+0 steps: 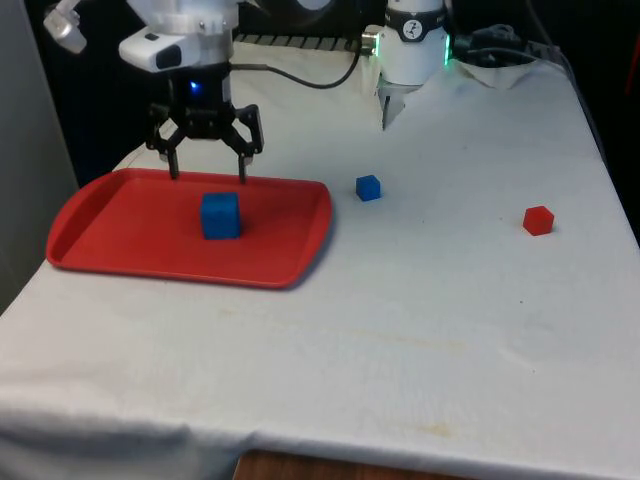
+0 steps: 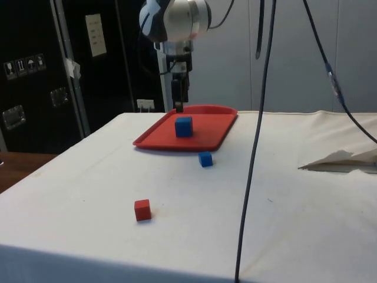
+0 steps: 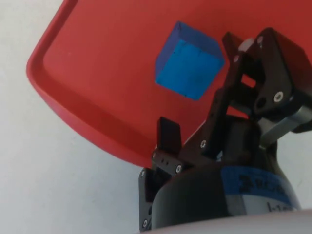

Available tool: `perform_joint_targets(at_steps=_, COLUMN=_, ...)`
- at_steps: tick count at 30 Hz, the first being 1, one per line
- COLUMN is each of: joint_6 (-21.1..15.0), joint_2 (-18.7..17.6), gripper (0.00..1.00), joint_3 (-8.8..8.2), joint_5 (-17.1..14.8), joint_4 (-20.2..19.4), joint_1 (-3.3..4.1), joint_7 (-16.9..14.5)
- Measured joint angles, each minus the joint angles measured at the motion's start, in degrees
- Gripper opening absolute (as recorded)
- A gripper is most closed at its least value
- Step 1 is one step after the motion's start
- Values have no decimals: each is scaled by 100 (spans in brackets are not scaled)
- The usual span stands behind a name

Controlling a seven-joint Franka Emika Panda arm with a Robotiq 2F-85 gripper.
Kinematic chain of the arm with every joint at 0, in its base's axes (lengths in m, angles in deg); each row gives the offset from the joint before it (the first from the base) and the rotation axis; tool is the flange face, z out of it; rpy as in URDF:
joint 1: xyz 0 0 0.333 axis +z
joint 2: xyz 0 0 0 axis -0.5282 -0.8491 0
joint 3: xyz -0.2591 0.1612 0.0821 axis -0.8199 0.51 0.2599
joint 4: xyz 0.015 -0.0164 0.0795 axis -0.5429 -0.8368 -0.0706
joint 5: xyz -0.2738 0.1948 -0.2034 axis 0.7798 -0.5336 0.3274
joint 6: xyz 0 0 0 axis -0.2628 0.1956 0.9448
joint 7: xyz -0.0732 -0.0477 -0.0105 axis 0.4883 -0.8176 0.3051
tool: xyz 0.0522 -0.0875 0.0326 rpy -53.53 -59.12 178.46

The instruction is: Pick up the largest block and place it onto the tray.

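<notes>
Nearest the front camera lies the bare white cloth [image 1: 330, 380], faintly creased and marked with a few pale stains. Beyond it, well apart from the tray on the front view's right, sits a small red block [image 1: 538, 220], matte and sharp-edged. Closer to the tray, just off its right-hand corner, rests a small blue block [image 1: 368, 187] of the same cubic form. The red tray [image 1: 120, 250] is a shallow rectangle with rounded corners and a raised, smooth rim, apparently plastic with a slight sheen. Near its middle stands the large blue block [image 1: 220, 215], a matte cube with crisp edges, flat on the tray floor and clear of the rim; in the wrist view it [image 3: 187, 61] appears free of any contact. Farthest back, above the tray's far rim and behind the large blue block, hangs the gripper [image 1: 206, 165], a black metal claw with its two fingers spread and nothing between them. Judged from this layout, the placement is done: the biggest cube is on the tray and released, and only a retreat of the arm seems left.
</notes>
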Motion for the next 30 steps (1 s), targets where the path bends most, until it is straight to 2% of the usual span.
perform_joint_targets(at_steps=5, joint_6=103, joint_2=143, gripper=100, joint_3=-143, joint_5=52, joint_4=6, joint_1=86, joint_7=6)
perform_joint_targets(at_steps=6, joint_6=103, joint_2=143, gripper=100, joint_3=-143, joint_5=52, joint_4=6, joint_1=86, joint_7=6)
perform_joint_targets(at_steps=11, joint_6=189, joint_2=315, gripper=100, joint_3=-212, joint_5=212, joint_4=11, joint_1=178, joint_7=126)
perform_joint_targets(at_steps=23, joint_6=246, joint_2=567, gripper=100, joint_3=-229, joint_5=504, joint_4=11, joint_1=355, joint_7=418)
perform_joint_targets(at_steps=26, joint_6=246, joint_2=636, gripper=100, joint_3=-229, joint_5=653, joint_4=11, joint_1=453, joint_7=596)
perform_joint_targets(at_steps=30, joint_6=252, joint_2=688, gripper=100, joint_3=-218, joint_5=785, joint_4=11, joint_1=539, joint_7=762)
